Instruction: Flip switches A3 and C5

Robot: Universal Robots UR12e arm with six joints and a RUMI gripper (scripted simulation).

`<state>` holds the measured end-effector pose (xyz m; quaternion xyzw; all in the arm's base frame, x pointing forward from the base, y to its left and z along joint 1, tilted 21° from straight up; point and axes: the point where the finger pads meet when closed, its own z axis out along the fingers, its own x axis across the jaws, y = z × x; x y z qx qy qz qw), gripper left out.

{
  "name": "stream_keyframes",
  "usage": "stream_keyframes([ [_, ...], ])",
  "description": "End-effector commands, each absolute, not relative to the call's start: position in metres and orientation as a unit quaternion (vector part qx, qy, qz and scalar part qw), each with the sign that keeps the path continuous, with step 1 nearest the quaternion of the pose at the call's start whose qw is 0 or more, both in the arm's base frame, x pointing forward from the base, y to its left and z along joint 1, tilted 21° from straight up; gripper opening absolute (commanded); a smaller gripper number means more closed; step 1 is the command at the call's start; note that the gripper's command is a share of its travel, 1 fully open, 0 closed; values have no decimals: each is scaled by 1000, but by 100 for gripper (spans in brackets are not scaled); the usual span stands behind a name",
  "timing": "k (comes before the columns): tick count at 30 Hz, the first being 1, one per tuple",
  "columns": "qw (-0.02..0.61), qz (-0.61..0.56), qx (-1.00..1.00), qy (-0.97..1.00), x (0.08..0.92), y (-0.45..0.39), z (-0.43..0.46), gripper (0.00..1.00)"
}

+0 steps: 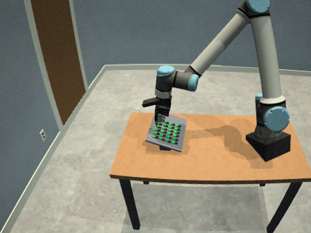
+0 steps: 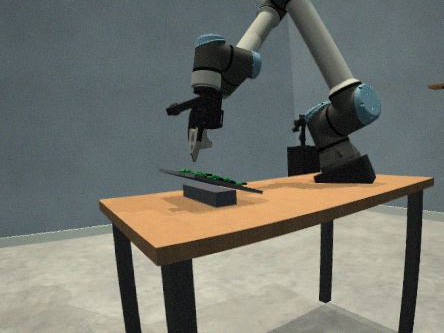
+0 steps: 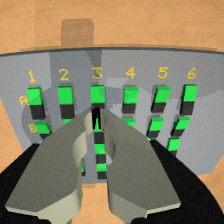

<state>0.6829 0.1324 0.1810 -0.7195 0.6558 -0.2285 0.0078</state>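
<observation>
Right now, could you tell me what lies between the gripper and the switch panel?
Nothing: in the exterior view, the shut gripper hangs above the switch panel with only open air between them.

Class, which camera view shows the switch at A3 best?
The wrist view: the A3 switch sits under the printed 3 in row A, just beyond the shut gripper. The top view shows the panel only as tiny green dots; the exterior view shows it edge-on, no labels legible.
</observation>
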Motion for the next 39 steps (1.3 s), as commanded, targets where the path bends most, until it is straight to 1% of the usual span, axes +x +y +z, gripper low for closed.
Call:
stream_keyframes([
  [1, 7, -229, -722, 653, 683, 132, 182, 0],
  [22, -21, -238, -770, 591, 677, 129, 180, 0],
  [37, -80, -252, -856, 444, 666, 119, 176, 0],
  [39, -80, -252, -856, 444, 666, 119, 176, 0],
])
